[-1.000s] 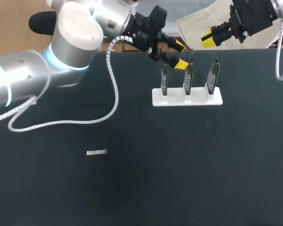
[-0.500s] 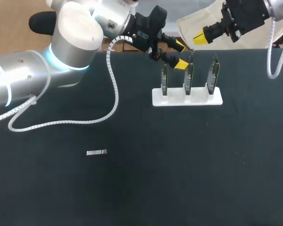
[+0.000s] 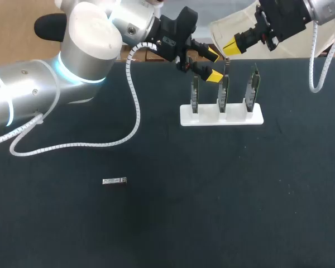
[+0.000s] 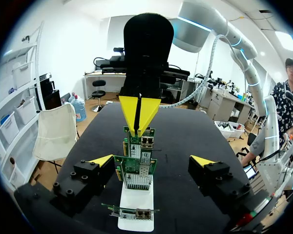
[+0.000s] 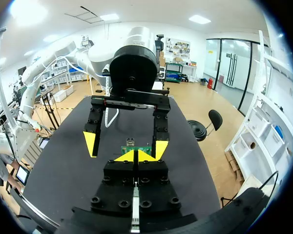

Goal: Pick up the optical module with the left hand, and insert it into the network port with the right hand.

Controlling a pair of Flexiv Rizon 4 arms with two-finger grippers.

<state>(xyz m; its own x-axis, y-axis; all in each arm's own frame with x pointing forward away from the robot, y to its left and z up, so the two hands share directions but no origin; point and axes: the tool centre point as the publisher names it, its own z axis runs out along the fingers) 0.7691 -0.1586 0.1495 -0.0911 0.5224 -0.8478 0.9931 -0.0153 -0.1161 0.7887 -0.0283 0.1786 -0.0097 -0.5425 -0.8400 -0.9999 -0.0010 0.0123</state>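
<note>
R gripper (image 3: 230,46): shifted left over the last sec, from behind the right card's top to near the mid card's top, on its far side; yellow tips pressed together, nothing seen betw them in head view. Own wrist view shows a thin pale strip in the seam lower down, can't tell what
L gripper (image 3: 213,65): no move; hangs by the tops of the left & mid cards, fingers spread wide, holding nothing
Optical module (image 3: 114,180): same spot as before, flat on the dark table (image 3: 223,195), well apart from both grippers, untouched
Rack (image 3: 220,115): white base w/ 3 upright cards, unmoved; mid card (image 3: 223,92) lies ahead of L's spread fingers, no contact visible
Facing: the 2 grippers now point at each other across the cards, close
Meaning: only R arm is active & it's closing on the port end early; pickup not started, module is down & L is nowhere near it
Next, prob: L has to leave the rack & drop to the module before R's spot matters
Risk: both grippers crowd the same cards, a bump could tip the rack
</note>
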